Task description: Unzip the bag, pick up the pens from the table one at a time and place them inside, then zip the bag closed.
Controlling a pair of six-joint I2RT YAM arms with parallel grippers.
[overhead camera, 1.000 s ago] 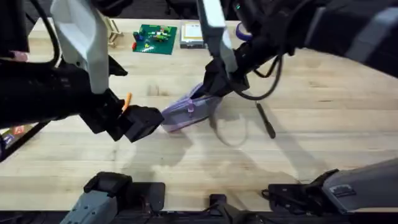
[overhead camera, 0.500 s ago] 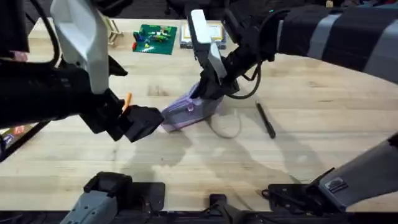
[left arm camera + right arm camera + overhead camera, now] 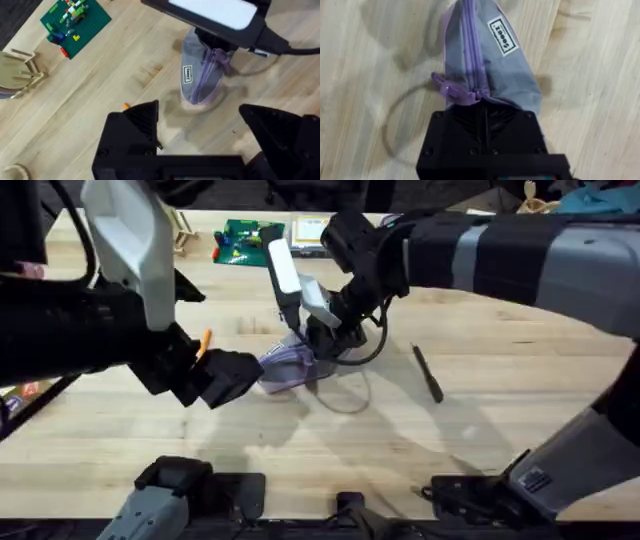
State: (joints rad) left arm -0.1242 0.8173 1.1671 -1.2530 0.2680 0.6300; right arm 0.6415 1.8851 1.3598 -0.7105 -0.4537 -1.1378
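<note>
While I watch from overhead, my right gripper (image 3: 318, 330) sits on the far end of the bag (image 3: 287, 367), which lies on the table (image 3: 500, 410) near its middle, long axis running from that gripper toward my left gripper (image 3: 225, 375). The black pen (image 3: 427, 372) lies well apart on the right side; an orange pen (image 3: 204, 343) peeks out beside the left arm's dark body.

From the left wrist, the bag (image 3: 202, 75) stretches straight away from my left fingers (image 3: 142, 117), which stand spread with nothing between them, their tips just short of its near end. The other arm's gripper (image 3: 220, 42) covers the far end.

From the right wrist, the zipper line runs directly away from my jaws, and the purple pull tab (image 3: 451, 90) lies right at the fingertips. They look closed on that end of the bag, though whether they pinch the tab or the fabric beside it I cannot tell.

My judgement: the right arm is nearer the slider, so the opening pull should run along the bag's length toward the left gripper.
</note>
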